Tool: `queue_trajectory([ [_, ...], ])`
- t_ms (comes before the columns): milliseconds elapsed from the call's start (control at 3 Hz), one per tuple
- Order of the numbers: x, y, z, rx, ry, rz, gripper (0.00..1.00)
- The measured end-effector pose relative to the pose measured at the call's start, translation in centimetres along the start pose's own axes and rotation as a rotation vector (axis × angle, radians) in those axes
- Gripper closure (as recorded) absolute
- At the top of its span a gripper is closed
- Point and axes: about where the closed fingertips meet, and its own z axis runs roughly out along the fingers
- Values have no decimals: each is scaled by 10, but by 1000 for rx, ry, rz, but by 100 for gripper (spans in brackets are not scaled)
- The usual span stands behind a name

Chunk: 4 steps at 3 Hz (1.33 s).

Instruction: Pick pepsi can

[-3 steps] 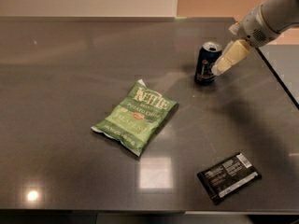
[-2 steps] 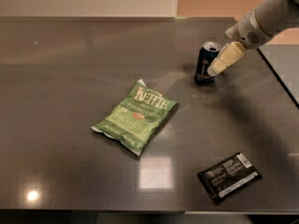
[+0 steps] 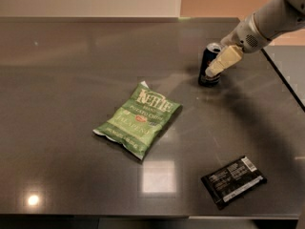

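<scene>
The pepsi can [image 3: 208, 56] is a small dark blue can with a silver top. It stands upright on the dark table, at the back right. My gripper [image 3: 220, 62] reaches in from the upper right and is right at the can. Its cream-coloured end lies across the can's right front side and hides part of it. The can rests on the table.
A green Kettle chip bag [image 3: 138, 119] lies flat in the middle of the table [image 3: 71, 80]. A flat black packet [image 3: 233, 181] lies near the front right edge. The table's right edge runs just right of the can, with a gap beyond it.
My gripper has moved a little left and down, closer onto the can. The can, the bag and the packet have not moved.
</scene>
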Motion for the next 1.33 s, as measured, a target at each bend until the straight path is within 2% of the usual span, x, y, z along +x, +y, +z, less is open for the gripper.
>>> queue_trajectory([
  [667,-12,7,-8,-43,-60,20,65],
  [1000,-32,18,-30,-62,-72,4,87],
  [1333,-59,36,-60,-82,-77,-35,100],
])
